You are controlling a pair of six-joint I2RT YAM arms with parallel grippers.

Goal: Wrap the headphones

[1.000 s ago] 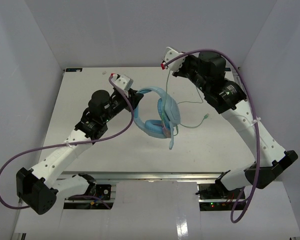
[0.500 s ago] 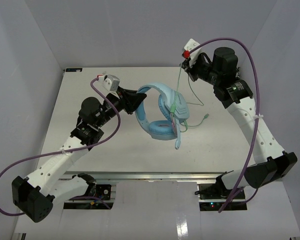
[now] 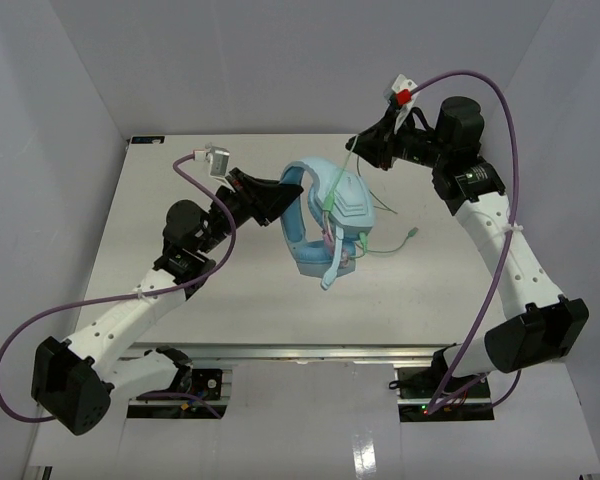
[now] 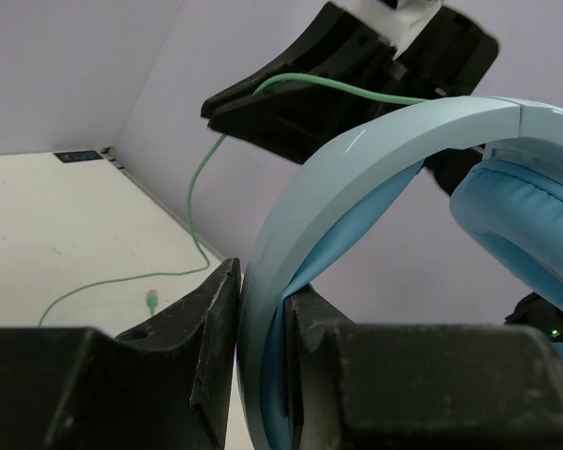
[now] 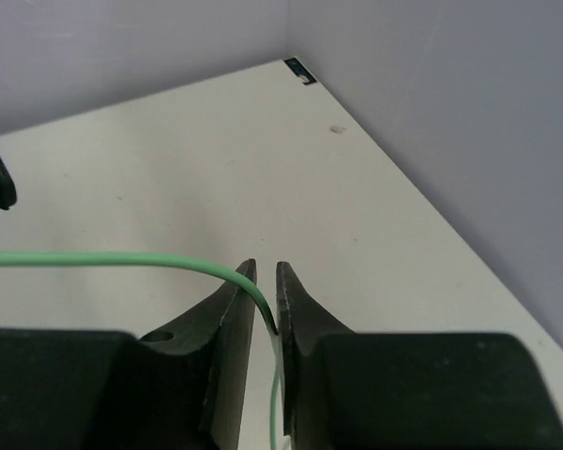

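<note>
Two claws engaged: left claw [image 3: 277,196] clenched on headband [image 4: 357,159], headphones [image 3: 330,212] mid-frame over the table [image 3: 180,300]. Right claw [image 3: 368,150] near-closed around cord [image 5: 122,260], pinch unclear. We should feed it taut around the earcups [image 3: 352,205].

Seen from above, the headphones [image 3: 325,215] hang over the middle of the desk [image 3: 420,290]. The left pincer [image 3: 283,192] is at their 10 o'clock, its jaws either side of the headband, and the right pincer [image 3: 360,148] is at their 1 o'clock, nearer the desk's far edge. The cord [image 5: 122,259] runs from the headphones toward 1 o'clock and through the narrow gap between the right pincer's jaws, then drops back, its free end lying on the desk near 3 o'clock of the headphones.
</note>
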